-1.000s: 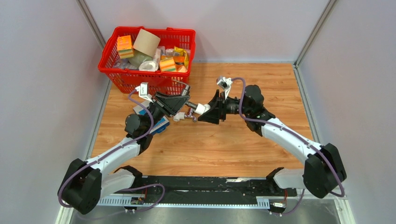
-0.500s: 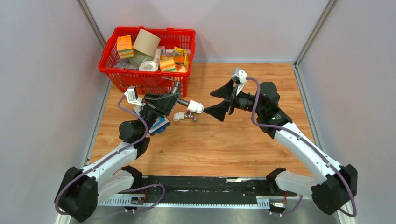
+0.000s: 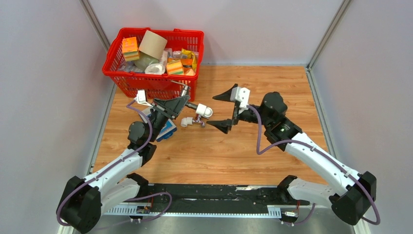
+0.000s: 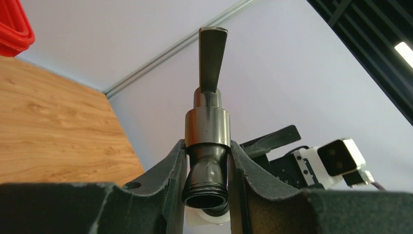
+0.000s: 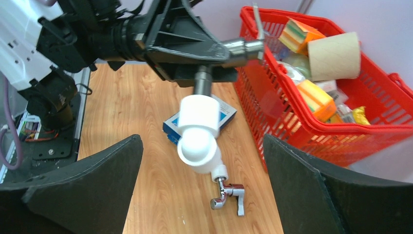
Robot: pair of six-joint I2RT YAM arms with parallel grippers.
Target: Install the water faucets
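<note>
A dark grey water faucet (image 4: 207, 131) with a single lever handle is clamped in my left gripper (image 4: 207, 168), which holds it level above the table. A white elbow fitting (image 5: 198, 126) sits on its end and points toward my right gripper (image 5: 202, 141). The right gripper is open, one finger on each side of the elbow and touching nothing. In the top view the left gripper (image 3: 186, 103) and right gripper (image 3: 221, 109) face each other mid-table. A chrome faucet (image 5: 226, 195) with a small white fitting lies on the wood below the elbow, also seen as the chrome faucet (image 3: 196, 121).
A red basket (image 3: 127, 82) full of boxes and a cardboard roll stands at the back left, close behind the left gripper. A flat blue-and-white box (image 3: 166, 130) lies on the wooden table (image 3: 272, 161) under the left wrist. Grey walls enclose three sides.
The right gripper let go of the white elbow, opened wide and rose a little. The left gripper kept its hold on the dark faucet and shifted only slightly.
</note>
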